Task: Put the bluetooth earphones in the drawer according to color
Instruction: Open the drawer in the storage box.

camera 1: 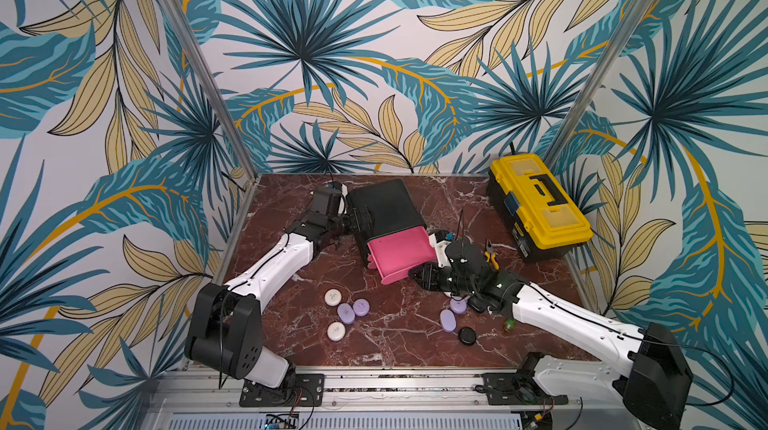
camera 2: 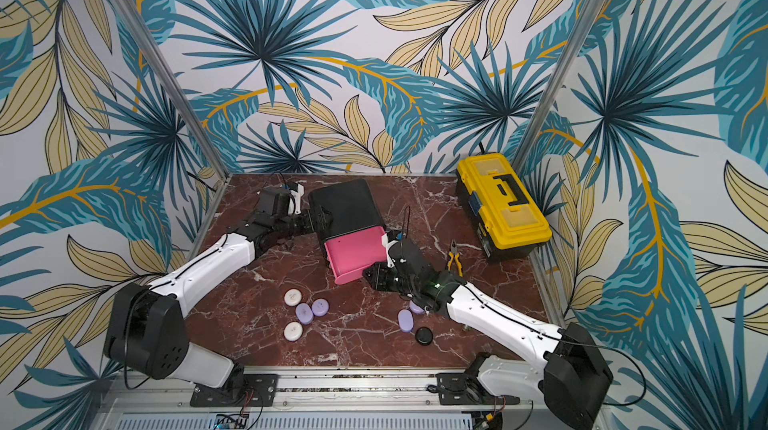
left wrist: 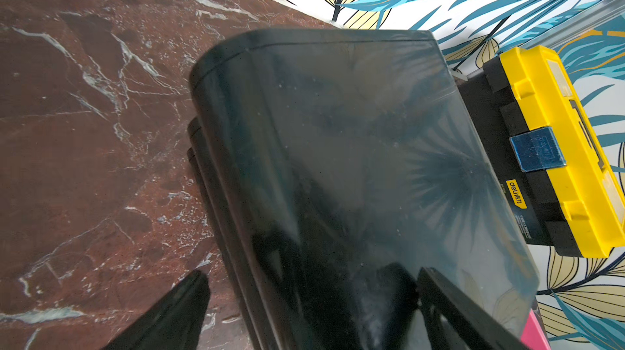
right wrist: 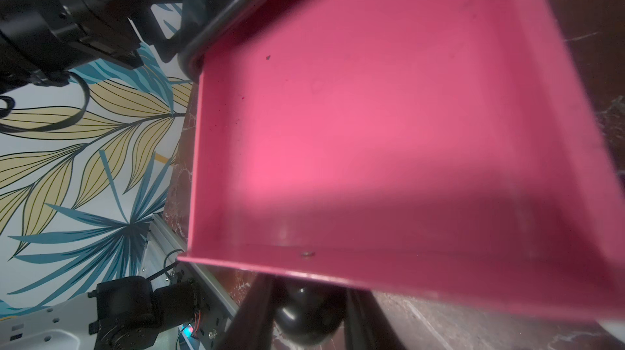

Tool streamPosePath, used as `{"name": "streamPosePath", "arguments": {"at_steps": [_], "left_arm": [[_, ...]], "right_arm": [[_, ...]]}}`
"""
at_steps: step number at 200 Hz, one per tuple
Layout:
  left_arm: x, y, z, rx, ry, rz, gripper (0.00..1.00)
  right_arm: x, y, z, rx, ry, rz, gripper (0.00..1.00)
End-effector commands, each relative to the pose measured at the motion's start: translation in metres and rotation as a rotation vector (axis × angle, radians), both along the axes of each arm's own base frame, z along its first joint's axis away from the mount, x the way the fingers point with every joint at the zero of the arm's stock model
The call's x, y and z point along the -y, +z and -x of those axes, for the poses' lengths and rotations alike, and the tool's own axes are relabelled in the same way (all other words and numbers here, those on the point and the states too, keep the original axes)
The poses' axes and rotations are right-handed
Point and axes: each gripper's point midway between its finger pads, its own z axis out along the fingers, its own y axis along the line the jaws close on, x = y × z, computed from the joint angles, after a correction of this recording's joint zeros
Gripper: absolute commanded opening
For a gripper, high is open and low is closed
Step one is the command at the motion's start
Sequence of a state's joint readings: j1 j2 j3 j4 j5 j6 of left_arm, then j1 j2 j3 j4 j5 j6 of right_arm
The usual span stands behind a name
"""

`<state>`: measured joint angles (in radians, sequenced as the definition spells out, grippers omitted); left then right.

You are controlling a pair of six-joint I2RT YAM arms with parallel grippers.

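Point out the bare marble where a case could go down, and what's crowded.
Bare: marble between black pink-drawered cabinet and yellow toolbox; also between the white-and-lilac case cluster and the lilac oval case. Crowded: around the right gripper, near the yellow-handled pliers.

Both top views look down from high in front over the whole marble table [camera 1: 386, 349] (nearly identical framing). Left wrist view hugs the black cabinet [left wrist: 338, 162]; right wrist view, its pink drawer [right wrist: 372, 128].

light: bright, even | wrist views: soft, blurred | edges: bowed
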<state>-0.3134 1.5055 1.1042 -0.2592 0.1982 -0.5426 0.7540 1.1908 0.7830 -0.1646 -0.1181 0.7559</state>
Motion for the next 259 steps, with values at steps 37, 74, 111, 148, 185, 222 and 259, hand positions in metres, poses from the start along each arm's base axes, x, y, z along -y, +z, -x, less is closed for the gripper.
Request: {"name": "streamPosePath", "arguments": {"at_steps": [37,74,111,148,185,222,259], "left_arm": [[-0.014,-0.013,0.012,-0.051,0.021,-0.038,1.00],[-0.020,0.003,0.028,-0.021,0.027,-0.026,1.00],[-0.035,0.008,0.055,-0.013,0.052,-0.047,1.00],[-0.056,-0.003,0.089,-0.039,0.105,-0.077,1.00],[-0.074,-0.031,0.119,-0.090,0.189,-0.077,1.00],[-0.094,-0.063,0.140,-0.178,0.282,-0.123,1.00],[-0.101,-0.089,0.150,-0.289,0.314,-0.166,1.00]], "right_arm": [[0.015,-0.006,0.005,-0.008,-0.048,0.031,0.25],[0.015,-0.003,0.001,0.013,-0.048,0.043,0.34],[0.016,-0.002,0.002,0.004,-0.039,0.071,0.44],[0.019,0.008,0.001,0.031,-0.040,0.077,0.54],[0.021,0.014,0.002,0.045,-0.035,0.086,0.55],[0.033,0.025,0.009,0.071,-0.041,0.095,0.64],[0.060,0.025,0.020,0.092,-0.086,0.156,0.82]]}}
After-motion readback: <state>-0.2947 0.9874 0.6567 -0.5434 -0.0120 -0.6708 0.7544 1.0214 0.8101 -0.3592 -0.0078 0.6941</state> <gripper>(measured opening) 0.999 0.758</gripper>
